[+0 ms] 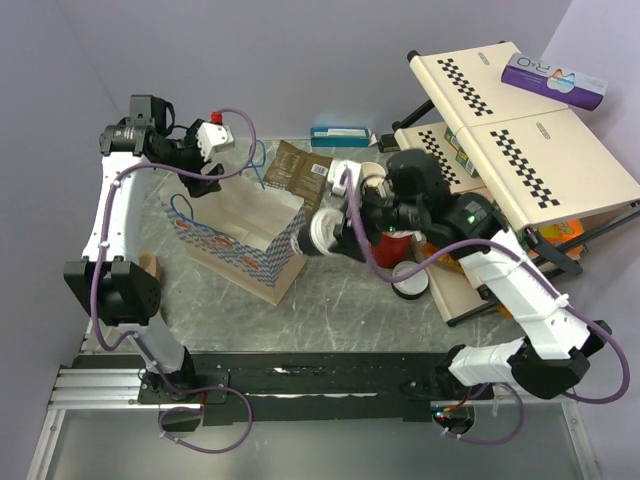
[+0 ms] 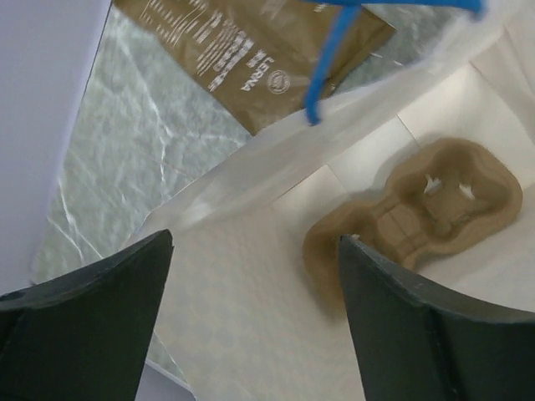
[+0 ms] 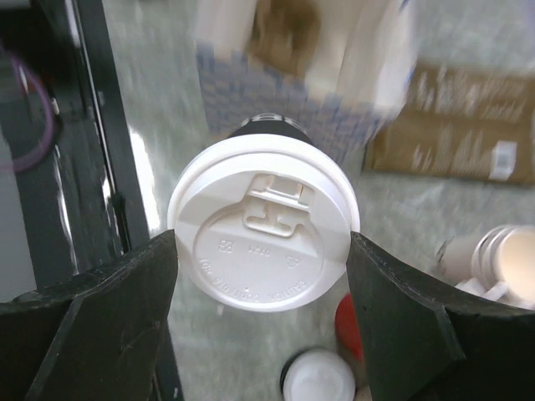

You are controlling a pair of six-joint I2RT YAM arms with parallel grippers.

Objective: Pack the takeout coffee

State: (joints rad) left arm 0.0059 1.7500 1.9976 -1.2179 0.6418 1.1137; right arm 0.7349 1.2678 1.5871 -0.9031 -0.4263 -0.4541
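Observation:
The takeout coffee point(image 1: 322, 232), a small cup with a round white lid point(image 3: 251, 251), hangs tipped on its side just right of the paper bag point(image 1: 240, 235). My right gripper point(image 1: 342, 228) is shut on it, one finger pressed against each side of the lid rim point(image 3: 261, 241). The blue-patterned white bag stands open, with a brown pulp cup carrier point(image 2: 426, 200) lying on its bottom. My left gripper point(image 1: 205, 175) hovers over the bag's far rim. Its jaws point(image 2: 255, 238) are open and wide apart, with the bag's wall seen between them and nothing gripped.
A brown packet point(image 1: 300, 170) lies behind the bag. Lidless cream cups point(image 1: 370, 178), a red cup point(image 1: 400, 245) and a loose white lid point(image 1: 410, 280) crowd the area under my right arm. A checkered shelf stands at the right, with a blue box point(image 1: 340, 135) at the back.

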